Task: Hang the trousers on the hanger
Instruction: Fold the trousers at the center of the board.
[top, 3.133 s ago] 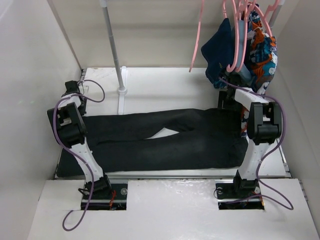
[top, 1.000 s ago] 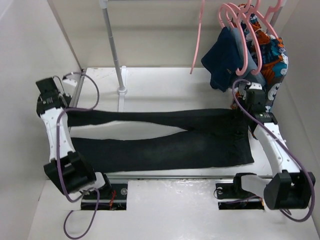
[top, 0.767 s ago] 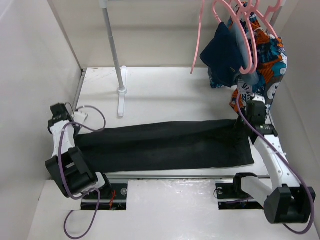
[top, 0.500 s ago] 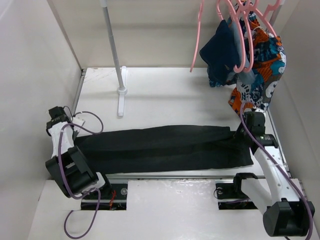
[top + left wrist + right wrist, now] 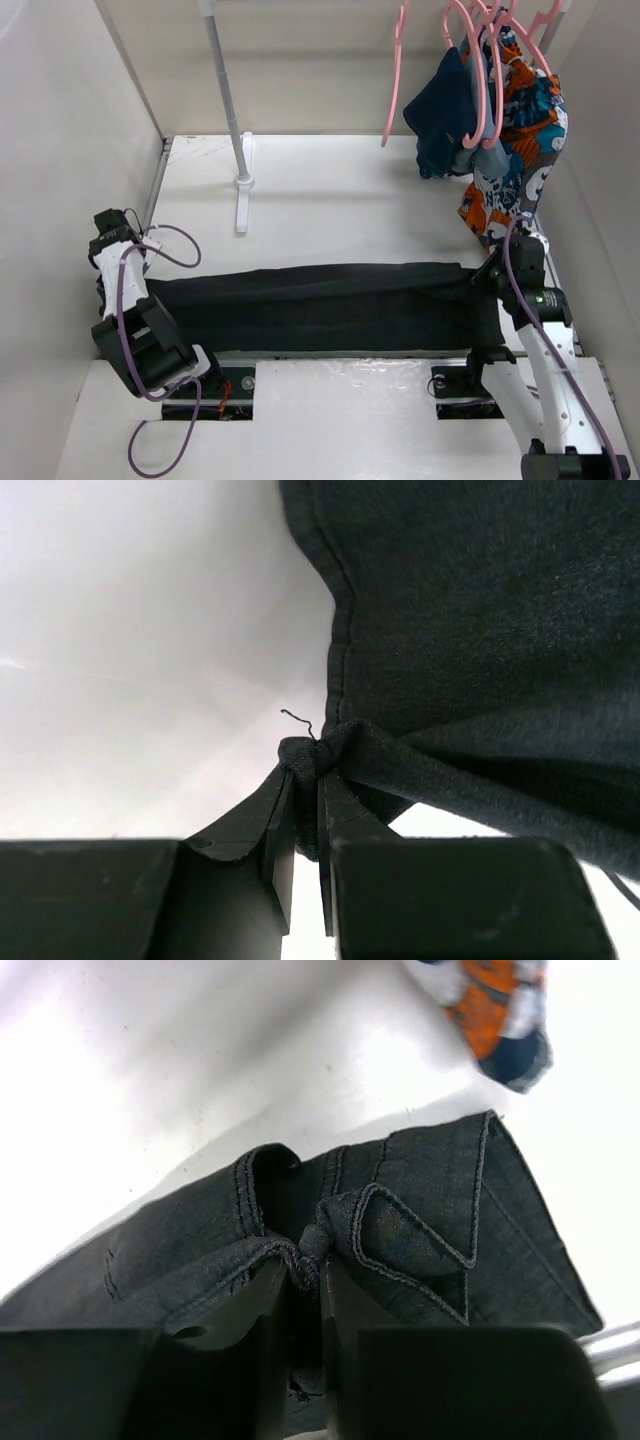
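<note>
Trousers (image 5: 320,305) lie stretched as one long black band across the near part of the desk (image 5: 340,200), running left to right just ahead of the arm bases. The cuff end is at the left and the waist end at the right.

The left end effector (image 5: 110,288) is clenched on a small bunch of fabric at the cuff end. In the left wrist view its fingers (image 5: 300,810) are pressed almost together on a pinched fold of hem (image 5: 320,750), with a loose thread sticking up from it, and the rest of the cloth (image 5: 480,630) spreads away to the right.

The right end effector (image 5: 490,277) is likewise clamped on the waist end. In the right wrist view its fingertips (image 5: 270,1290) squeeze a gathered fold of stitched waistband (image 5: 420,1230), and the layers fan out to either side of the grip.

The hanger (image 5: 396,70) hangs bare at the top of the scene, high above the far right part of the desk and well apart from the trousers. Just to its right, more pink hangers (image 5: 490,60) carry a navy garment (image 5: 445,110) and a patterned garment (image 5: 515,150) whose lower edge hangs near the right arm. A grey pole (image 5: 225,90) stands on a white foot at the far left of the desk.
</note>
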